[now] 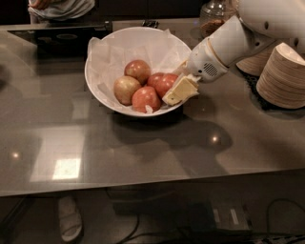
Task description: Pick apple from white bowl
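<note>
The white bowl (pixel 101 57), lined with crumpled white paper, stands at the back middle of the grey table. It holds several apples. The deep red apple (pixel 167 83) lies at the bowl's right side, next to another reddish apple (pixel 154 78). A pale yellowish-tan apple (pixel 126 89) lies at the left, with orange-red apples at the back (pixel 138 70) and the front (pixel 145 98). My gripper (pixel 180 89), cream-coloured on a white arm, reaches in over the bowl's right rim and sits right against the deep red apple.
Stacks of tan paper bowls (pixel 283 76) stand at the right on a dark mat. A glass jar (pixel 214 14) stands behind my arm. A person (pixel 59 8) is at the table's far edge. The table's front edge (pixel 143 183) runs across below.
</note>
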`<action>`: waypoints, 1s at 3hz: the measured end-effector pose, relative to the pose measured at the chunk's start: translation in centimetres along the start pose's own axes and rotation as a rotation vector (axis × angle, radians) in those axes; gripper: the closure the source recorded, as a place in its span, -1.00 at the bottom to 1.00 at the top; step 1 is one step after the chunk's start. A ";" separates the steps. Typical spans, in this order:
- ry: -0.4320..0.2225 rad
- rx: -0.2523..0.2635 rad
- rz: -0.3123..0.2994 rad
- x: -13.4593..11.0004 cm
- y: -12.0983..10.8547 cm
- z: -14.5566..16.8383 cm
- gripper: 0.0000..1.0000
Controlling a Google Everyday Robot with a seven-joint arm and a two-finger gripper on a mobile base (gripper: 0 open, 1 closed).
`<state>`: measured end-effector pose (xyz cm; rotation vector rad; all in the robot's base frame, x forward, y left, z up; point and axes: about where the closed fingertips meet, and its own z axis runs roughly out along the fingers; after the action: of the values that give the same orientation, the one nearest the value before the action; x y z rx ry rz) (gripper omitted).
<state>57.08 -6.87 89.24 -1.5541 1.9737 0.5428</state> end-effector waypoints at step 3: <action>-0.156 -0.007 -0.112 -3.1 -0.8 -5.9 1.00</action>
<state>57.28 -8.42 95.73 -1.5666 1.7590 0.6060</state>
